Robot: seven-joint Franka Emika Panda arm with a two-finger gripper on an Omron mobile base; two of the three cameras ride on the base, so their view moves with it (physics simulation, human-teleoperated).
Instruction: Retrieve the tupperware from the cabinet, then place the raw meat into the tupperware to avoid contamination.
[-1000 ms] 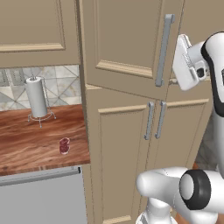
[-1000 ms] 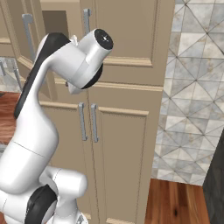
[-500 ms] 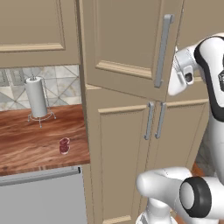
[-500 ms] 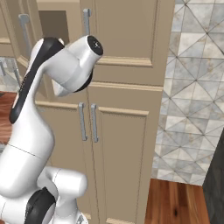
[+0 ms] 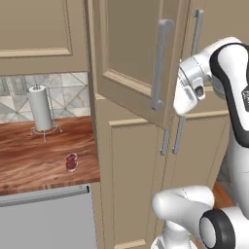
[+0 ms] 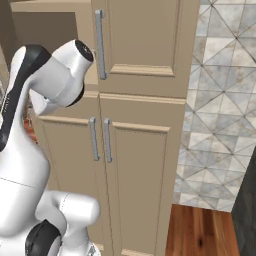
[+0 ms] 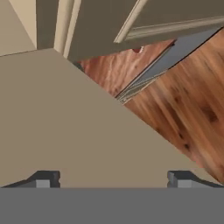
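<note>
- A paper towel roll [image 5: 40, 108] is seen upright on a wire stand at the back of a wooden counter [image 5: 29, 158].
- Patterned grey tile backsplash [image 5: 68, 95] is seen behind the counter.
- A beige wall cabinet [image 5: 34, 34] is mounted above.
- A grey appliance front [image 5: 46, 219] is set under the counter edge.
- A tiled wall [image 6: 220, 100] and wood floor [image 6: 205, 232] are shown at right.

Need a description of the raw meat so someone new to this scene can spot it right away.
Start at the tall beige pantry cabinet, then look left to the wooden counter beside it. Near the counter's front edge sits the raw meat, a small dark red and pink lump. The only other thing there is a tall white paper towel roll further back.
</note>
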